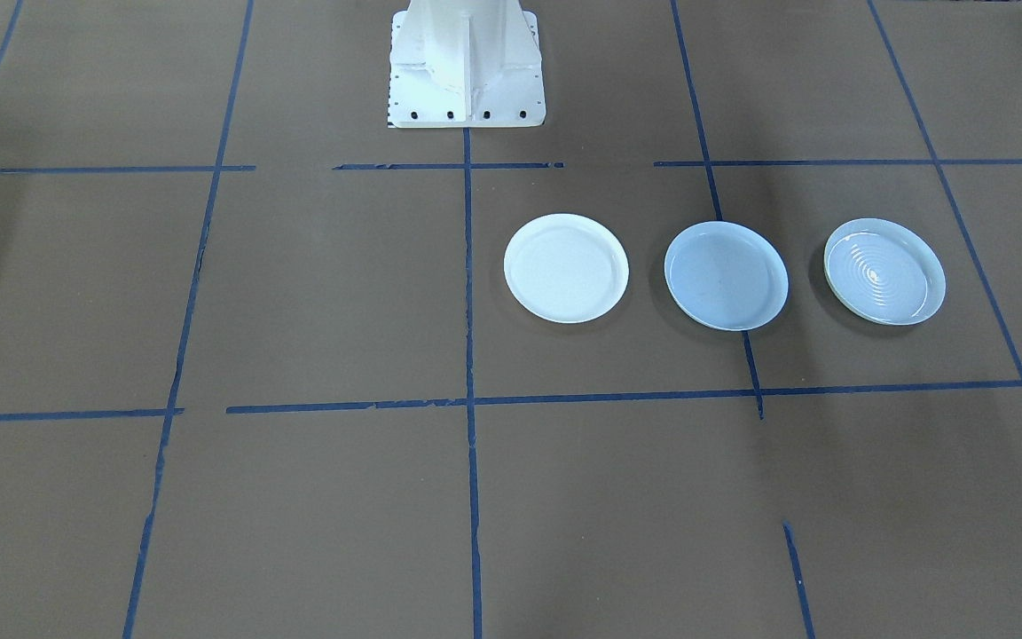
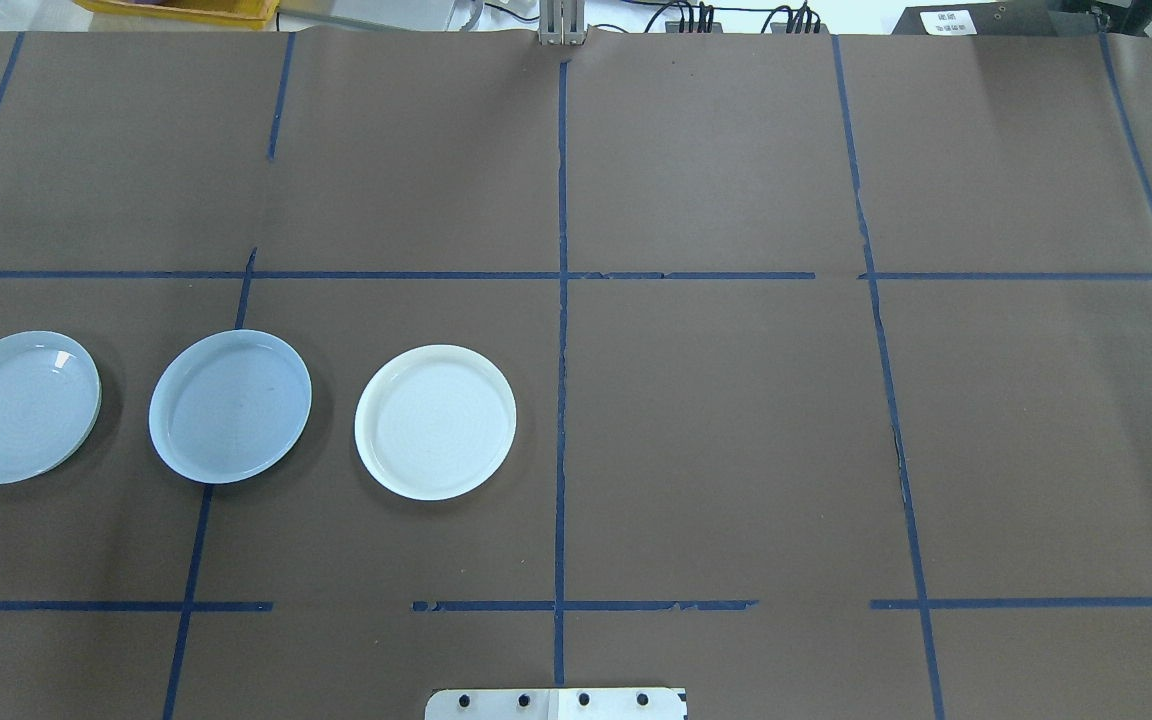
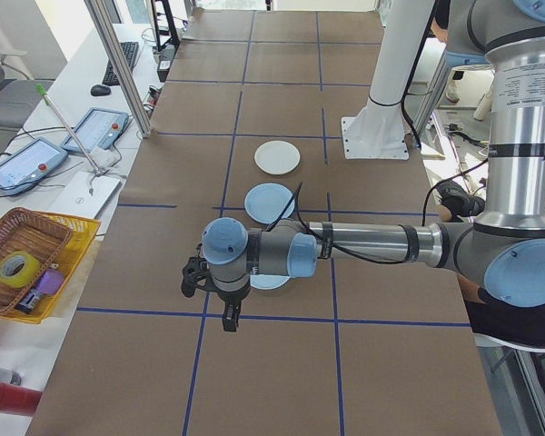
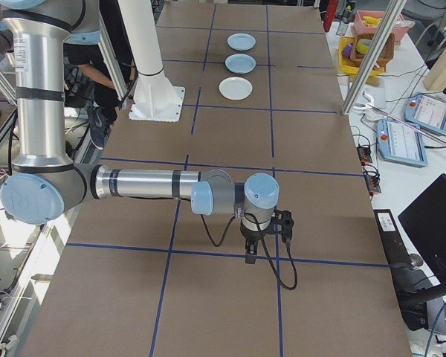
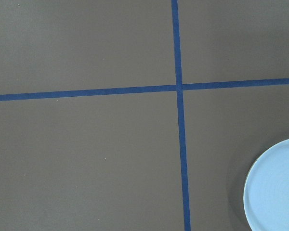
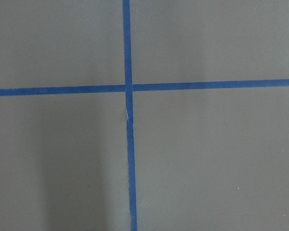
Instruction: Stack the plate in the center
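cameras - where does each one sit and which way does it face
Front-facing: across the table, facing the robot's base; white plate, pale-blue plate, ringed plate.
Overhead: behind the robot, looking forward; same plates mirrored, base edge only.
Exterior left: table's end; left arm near, left gripper.
Exterior right: opposite end; right arm near, right gripper.
Left wrist: straight down; tape cross, plate edge.
Right wrist: straight down; tape only.

Overhead and front face oppositely, sharing plates, wrists downward close
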### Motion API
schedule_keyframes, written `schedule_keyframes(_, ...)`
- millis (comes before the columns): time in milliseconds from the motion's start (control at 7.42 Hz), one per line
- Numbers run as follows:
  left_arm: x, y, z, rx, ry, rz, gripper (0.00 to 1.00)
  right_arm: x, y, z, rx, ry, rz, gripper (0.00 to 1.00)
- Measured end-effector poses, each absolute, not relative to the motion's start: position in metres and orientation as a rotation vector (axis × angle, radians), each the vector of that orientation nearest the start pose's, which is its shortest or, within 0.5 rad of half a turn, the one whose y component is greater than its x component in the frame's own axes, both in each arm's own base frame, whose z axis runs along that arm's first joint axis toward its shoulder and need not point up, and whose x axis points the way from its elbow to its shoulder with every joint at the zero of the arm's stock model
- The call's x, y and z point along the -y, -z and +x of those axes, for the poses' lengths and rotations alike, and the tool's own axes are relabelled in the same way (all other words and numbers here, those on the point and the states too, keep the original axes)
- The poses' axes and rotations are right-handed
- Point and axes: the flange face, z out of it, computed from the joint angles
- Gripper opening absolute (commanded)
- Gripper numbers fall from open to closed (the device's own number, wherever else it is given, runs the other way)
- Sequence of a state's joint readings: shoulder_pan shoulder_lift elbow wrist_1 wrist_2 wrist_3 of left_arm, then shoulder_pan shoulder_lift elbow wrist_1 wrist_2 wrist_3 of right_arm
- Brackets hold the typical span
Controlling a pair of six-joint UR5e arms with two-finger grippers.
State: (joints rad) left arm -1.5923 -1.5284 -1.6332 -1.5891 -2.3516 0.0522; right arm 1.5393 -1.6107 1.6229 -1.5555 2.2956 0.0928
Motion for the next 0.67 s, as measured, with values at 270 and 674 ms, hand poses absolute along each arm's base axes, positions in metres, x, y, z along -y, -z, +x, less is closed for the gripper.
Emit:
schedule_keyframes(270, 0.476, -0.643, -0.073, -0.779, -0.046, 0.073, 1.00, 0.479, -0.654, 0.052, 0.725, -0.048, -0.019, 1.00)
schedule_keyframes(674, 0.482, -0.626, -0.072, -0.784, -0.061, 0.111, 1.00, 0.479, -0.654, 0.052, 0.725, -0.049, -0.019, 1.00)
